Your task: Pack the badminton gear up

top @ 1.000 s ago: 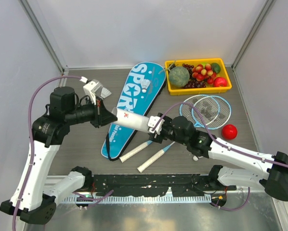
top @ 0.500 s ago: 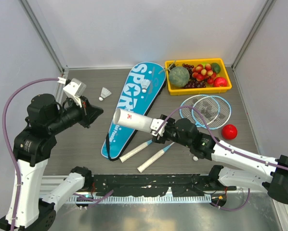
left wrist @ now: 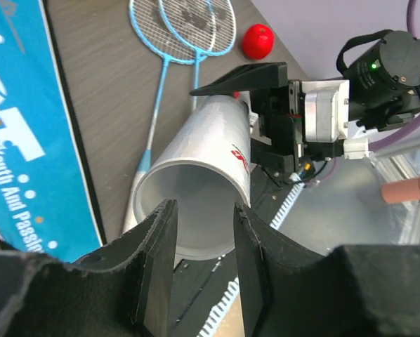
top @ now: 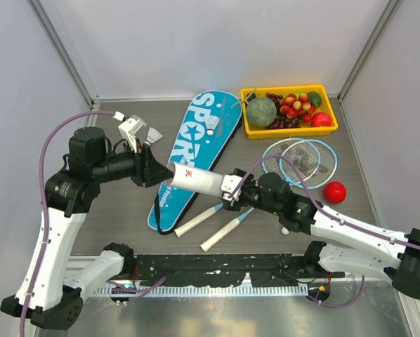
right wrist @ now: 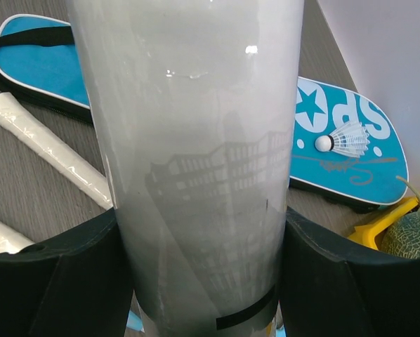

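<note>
My right gripper point(top: 231, 188) is shut on the long white tube point(top: 199, 180) and holds it tilted above the table, its open mouth facing left. The tube fills the right wrist view point(right wrist: 196, 105) between the right gripper's point(right wrist: 203, 225) fingers. My left gripper point(top: 154, 168) is open and empty, right at the tube's mouth; in the left wrist view its tips point(left wrist: 203, 210) frame the tube point(left wrist: 217, 133). One shuttlecock point(top: 211, 125) lies on the blue SPORT bag point(top: 185, 147). Another shuttlecock point(top: 154, 135) lies behind the left wrist. Two light-blue rackets point(top: 301, 158) lie to the right.
A yellow tray of fruit point(top: 248, 130) stands at the back right. A red round fruit point(top: 334, 191) lies beside the racket heads. The white racket handles point(top: 196, 221) lie under the tube near the front edge. Grey walls close in both sides.
My left arm swung away to the left, then came back to the tube's mouth. The right gripper has kept hold of the tube and shifted it slightly right.
</note>
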You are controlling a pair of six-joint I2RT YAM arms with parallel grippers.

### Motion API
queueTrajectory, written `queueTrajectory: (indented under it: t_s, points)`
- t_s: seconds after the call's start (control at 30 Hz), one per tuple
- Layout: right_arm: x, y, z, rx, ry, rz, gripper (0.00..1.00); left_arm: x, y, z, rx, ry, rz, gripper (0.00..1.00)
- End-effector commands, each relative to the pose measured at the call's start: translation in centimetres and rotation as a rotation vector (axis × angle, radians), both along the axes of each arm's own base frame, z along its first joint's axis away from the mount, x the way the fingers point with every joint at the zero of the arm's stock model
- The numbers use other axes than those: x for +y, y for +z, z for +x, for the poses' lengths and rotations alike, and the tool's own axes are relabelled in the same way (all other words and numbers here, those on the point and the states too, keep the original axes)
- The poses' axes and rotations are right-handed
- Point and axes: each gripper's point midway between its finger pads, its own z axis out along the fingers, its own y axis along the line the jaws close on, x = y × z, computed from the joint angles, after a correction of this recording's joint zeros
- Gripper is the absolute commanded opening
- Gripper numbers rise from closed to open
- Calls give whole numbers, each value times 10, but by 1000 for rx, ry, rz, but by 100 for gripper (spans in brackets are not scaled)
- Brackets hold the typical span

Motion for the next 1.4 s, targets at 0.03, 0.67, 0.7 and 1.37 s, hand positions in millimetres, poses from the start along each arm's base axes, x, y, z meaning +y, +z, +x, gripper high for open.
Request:
queueTrajectory:
  t_s: [0.03, 0.67, 0.7, 1.37]
  points:
    - [8, 31, 1, -48, 17, 95, 36, -16, 15, -11, 5, -97, -120, 41]
    - [13, 18, 4, -21, 17, 58, 34, -2, 29, -6, -40, 22, -96, 46]
    - [13, 20, 4, -25, 17, 63, 34, -5, 31, -9, -37, 4, -114, 47]
    - [20, 22, 8, -21, 18, 67, 34, -20, -21, -3, 138, -47, -142, 37]
